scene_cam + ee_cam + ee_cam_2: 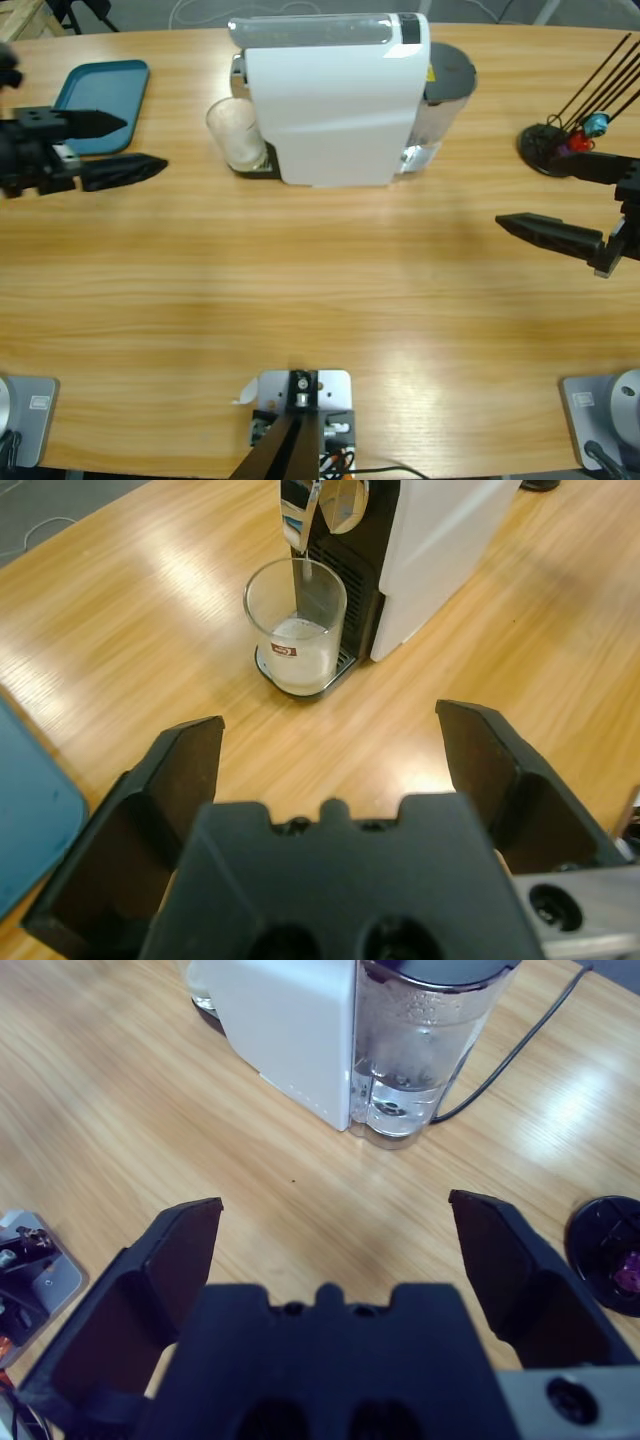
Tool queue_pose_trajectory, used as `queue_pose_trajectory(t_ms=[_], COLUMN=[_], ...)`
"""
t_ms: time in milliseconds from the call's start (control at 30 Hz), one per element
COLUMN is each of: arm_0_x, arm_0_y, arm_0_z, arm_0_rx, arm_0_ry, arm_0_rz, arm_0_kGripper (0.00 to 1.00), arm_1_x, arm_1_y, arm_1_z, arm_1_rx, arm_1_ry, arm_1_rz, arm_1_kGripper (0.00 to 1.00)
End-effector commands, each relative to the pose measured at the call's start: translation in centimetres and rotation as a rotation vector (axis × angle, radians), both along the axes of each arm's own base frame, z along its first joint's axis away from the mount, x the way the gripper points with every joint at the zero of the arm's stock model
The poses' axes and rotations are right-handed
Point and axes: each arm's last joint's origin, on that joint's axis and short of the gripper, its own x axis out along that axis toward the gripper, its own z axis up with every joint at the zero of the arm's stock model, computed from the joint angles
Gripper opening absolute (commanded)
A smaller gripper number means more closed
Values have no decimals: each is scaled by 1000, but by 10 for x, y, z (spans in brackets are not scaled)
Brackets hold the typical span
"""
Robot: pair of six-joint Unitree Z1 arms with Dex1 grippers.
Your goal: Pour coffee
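A white coffee machine (335, 100) stands at the back middle of the table. A clear glass (234, 132) with a little pale liquid sits on its drip tray under the spout; the left wrist view shows the glass (296, 640) ahead of my jaws. My left gripper (125, 146) hangs open at the left edge, well short of the glass. My right gripper (540, 198) is open at the right edge, apart from the machine. The machine's water tank (420, 1045) shows in the right wrist view.
A blue tray (100, 100) lies at the back left, beside the left gripper. A black capsule holder (560, 148) with thin rods and coloured capsules stands at the far right. A dark cable (520, 1045) runs behind the machine.
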Motion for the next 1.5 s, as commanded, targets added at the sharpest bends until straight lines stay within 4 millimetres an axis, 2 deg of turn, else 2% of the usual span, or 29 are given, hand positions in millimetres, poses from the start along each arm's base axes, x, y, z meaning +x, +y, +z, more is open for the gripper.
queue_pose_trajectory(t_ms=[33,333,733,1000,1333,1500], arm_0_x=[32,66,86,112,116,122], arm_0_y=[-29,-58,-65,-80,-80,-82], arm_0_z=[-44,-67,-85,-89,-103,-100], arm_0_rx=[49,10,24,-1,6,-4], arm_0_ry=[49,26,40,39,79,68], arm_0_rz=[-71,-117,-110,-118,-124,-123], arm_0_kGripper=[954,954,959,950,918,837], arm_1_x=[-3,-5,-6,-7,-6,-4], arm_1_y=[0,-1,-1,-1,-1,1], arm_1_z=[-11,-9,-9,-10,-10,-11], arm_1_rx=[-20,-12,-10,-8,-10,-14], arm_1_ry=[20,10,7,8,12,19], arm_1_rz=[27,31,34,37,38,40], arm_1_kGripper=[1000,1000,1000,1000,1000,1000])
